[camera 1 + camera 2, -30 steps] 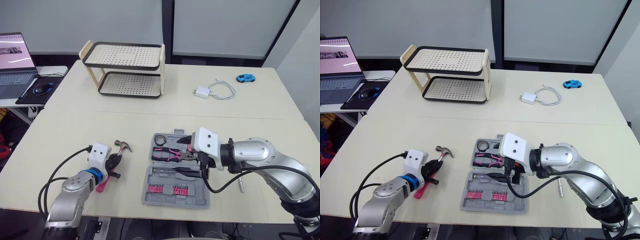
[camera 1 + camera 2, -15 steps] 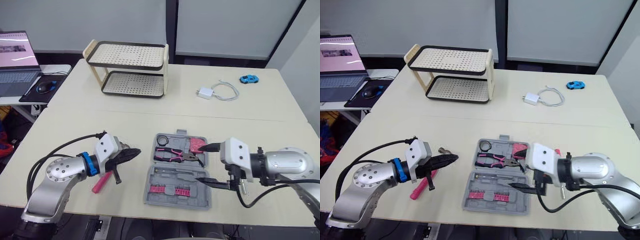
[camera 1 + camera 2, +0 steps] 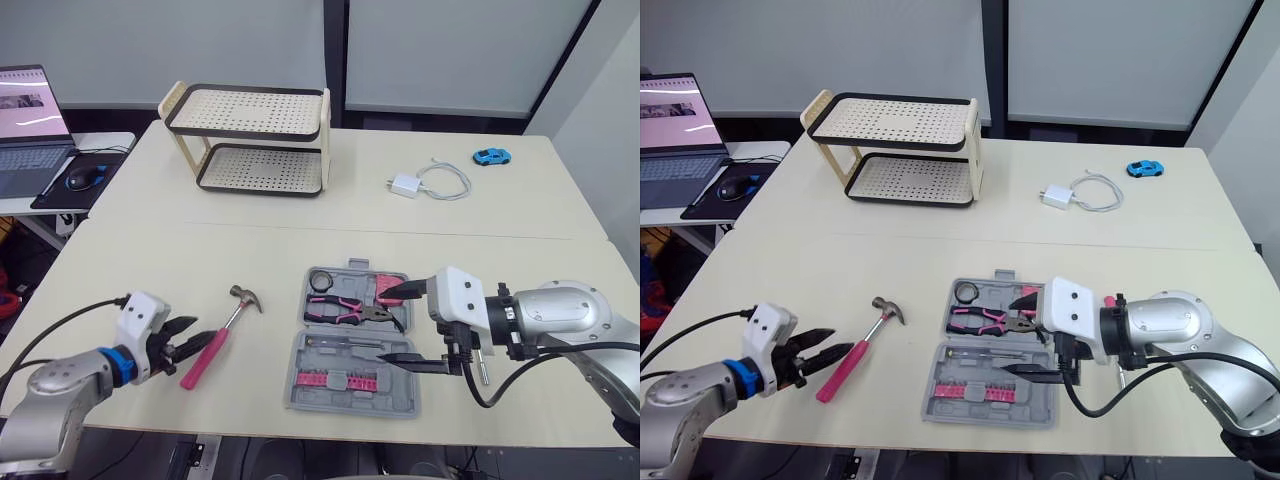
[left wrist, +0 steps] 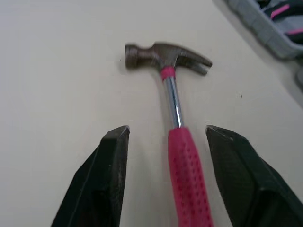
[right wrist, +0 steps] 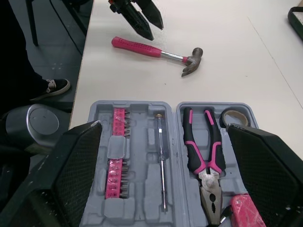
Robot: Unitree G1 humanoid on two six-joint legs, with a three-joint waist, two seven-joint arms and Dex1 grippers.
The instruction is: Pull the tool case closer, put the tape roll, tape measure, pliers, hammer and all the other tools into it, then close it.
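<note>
The grey tool case (image 3: 403, 384) lies open near the table's front edge. It holds pink-handled pliers (image 3: 345, 308), a tape roll (image 3: 321, 279), a pink tape measure (image 3: 388, 288), a screwdriver (image 5: 161, 146) and pink bits (image 3: 322, 378). The hammer (image 3: 236, 311) lies on the table left of the case, its head toward the case. My left gripper (image 3: 196, 333) is open at the handle's end; the pink handle (image 4: 184, 170) lies between the fingers with gaps on both sides. My right gripper (image 3: 385, 324) hangs open over the case's right side, holding nothing.
A two-tier perforated rack (image 3: 250, 140) stands at the back of the table. A white charger with cable (image 3: 420, 183) and a blue toy car (image 3: 490, 157) lie at the back right. A laptop (image 3: 25, 110) and mouse sit on a side desk at the left.
My left gripper, shut beside the hammer before, has drawn back toward the front left and opened around the handle's end. My right gripper has shifted from over the case to its right side.
</note>
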